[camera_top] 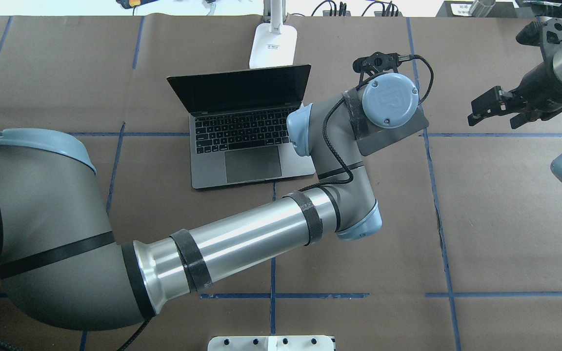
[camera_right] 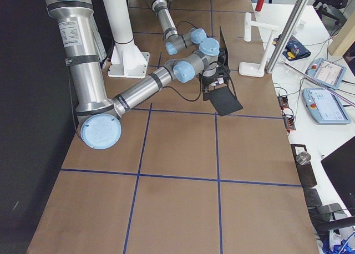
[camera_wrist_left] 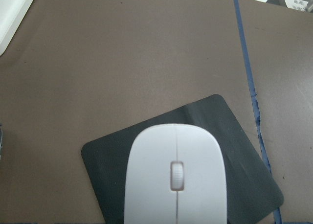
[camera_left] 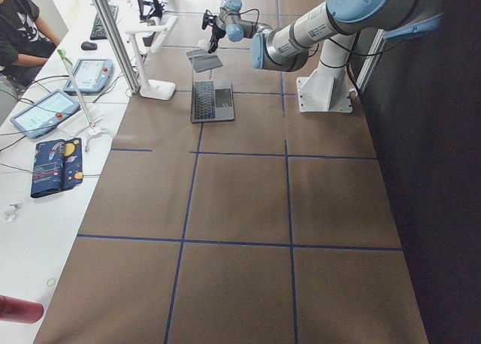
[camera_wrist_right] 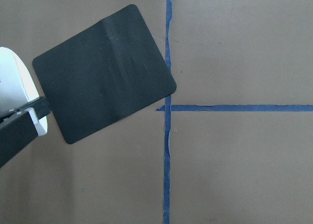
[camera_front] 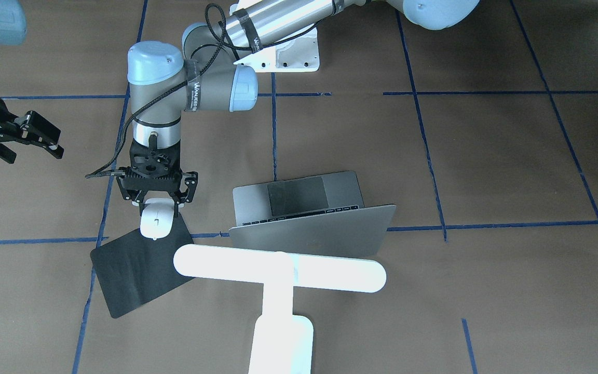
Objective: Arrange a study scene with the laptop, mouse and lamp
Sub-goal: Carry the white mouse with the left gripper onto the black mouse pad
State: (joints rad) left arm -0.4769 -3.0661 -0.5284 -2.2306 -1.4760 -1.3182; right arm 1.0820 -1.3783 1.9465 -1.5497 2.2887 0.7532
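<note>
The grey laptop (camera_front: 309,228) (camera_top: 242,141) stands open at the table's middle, screen facing me. The white T-shaped lamp (camera_front: 278,272) stands just behind it, with its base (camera_top: 273,44) at the far edge. My left gripper (camera_front: 156,208) has reached across and is shut on the white mouse (camera_front: 154,221) (camera_wrist_left: 176,180). It holds the mouse over the near corner of the black mat (camera_front: 138,275) (camera_wrist_left: 244,160) (camera_wrist_right: 105,72). The mouse does not touch the mat. My right gripper (camera_front: 37,150) (camera_top: 481,112) is open and empty, raised beside the mat.
The white bolted pedestal (camera_front: 288,54) (camera_top: 271,342) is at my base. Blue tape lines cross the brown table. A side bench (camera_left: 60,111) with tablets, a metal pole and a seated person runs along the far edge, beyond the lamp.
</note>
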